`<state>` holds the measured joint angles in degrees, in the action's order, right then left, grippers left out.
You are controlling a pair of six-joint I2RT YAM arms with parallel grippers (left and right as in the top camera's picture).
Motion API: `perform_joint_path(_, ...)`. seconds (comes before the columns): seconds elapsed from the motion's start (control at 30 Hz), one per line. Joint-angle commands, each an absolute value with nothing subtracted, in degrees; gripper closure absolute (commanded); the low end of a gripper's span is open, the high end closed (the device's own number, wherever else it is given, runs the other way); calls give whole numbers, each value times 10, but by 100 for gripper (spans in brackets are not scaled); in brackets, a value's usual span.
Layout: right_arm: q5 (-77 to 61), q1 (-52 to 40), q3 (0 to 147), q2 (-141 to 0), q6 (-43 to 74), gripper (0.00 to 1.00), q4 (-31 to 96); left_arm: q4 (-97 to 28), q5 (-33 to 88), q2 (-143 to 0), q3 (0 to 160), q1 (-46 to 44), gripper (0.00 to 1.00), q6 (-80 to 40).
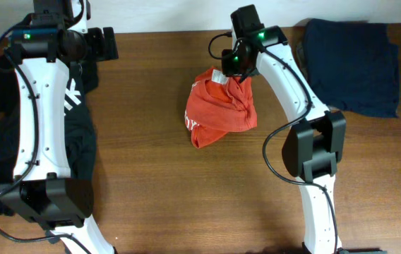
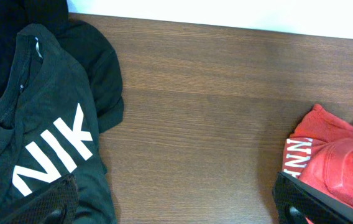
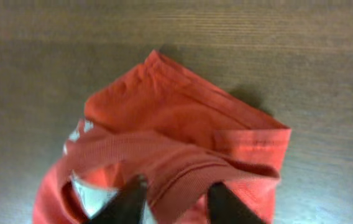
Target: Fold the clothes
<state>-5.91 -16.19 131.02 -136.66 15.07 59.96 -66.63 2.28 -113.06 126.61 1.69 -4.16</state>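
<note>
A crumpled red shirt [image 1: 218, 109] with white lettering lies at the table's middle. It also shows in the right wrist view [image 3: 183, 124] and at the right edge of the left wrist view [image 2: 338, 168]. My right gripper [image 1: 237, 70] is at the shirt's far edge. Its fingers [image 3: 175, 199] are closing on the ribbed collar band, and a white label shows beside them. A black shirt with white letters [image 1: 80, 134] lies spread at the left under my left arm, and also shows in the left wrist view [image 2: 46, 124]. My left gripper [image 1: 109, 44] is open and empty [image 2: 176, 205] above bare wood.
A folded navy garment [image 1: 356, 63] lies at the far right back corner. The wooden table [image 1: 158, 190] shows bare between the black and red shirts and along the front. The right arm's base stands at front right.
</note>
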Motion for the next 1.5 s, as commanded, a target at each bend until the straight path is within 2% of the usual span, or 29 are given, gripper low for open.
perform_joint_path(0.0,-53,-164,1312,-1372,159,93,578,-667,17,-1136,1263,19,1,-43)
perform_joint_path(0.03,-53,-164,1312,-1372,159,96,575,-668,17,-1136,1263,19,1,-43)
perform_joint_path(0.33,-57,-103,1314,-1361,157,96,614,-669,17,-1136,1263,19,1,-43)
perform_joint_path(0.7,-117,5,1314,-1373,39,95,639,-670,17,-1136,1263,19,1,-43)
perform_joint_path(0.73,-133,9,1314,-1373,18,75,645,-670,17,-1136,1263,19,1,-43)
perform_joint_path(0.77,-149,12,1314,-1373,-3,41,652,-670,17,-1136,1263,19,1,-43)
perform_joint_path(0.8,-158,14,1315,-1372,-12,20,660,-669,17,-1136,1263,19,1,-43)
perform_joint_path(0.83,-166,16,1315,-1368,-15,13,670,-670,17,-1136,1263,19,1,-43)
perform_joint_path(0.87,-171,17,1315,-1364,-15,11,679,-670,17,-1136,1263,19,1,-43)
perform_joint_path(1.0,-197,13,1320,-1341,-32,12,705,-670,17,-1136,1263,19,1,-43)
perform_joint_path(1.23,-210,-28,1336,-1308,-45,25,713,-682,17,-1136,1263,19,1,-43)
perform_joint_path(1.47,-202,-91,1317,-1333,-42,33,674,-683,17,-1136,1263,19,1,-43)
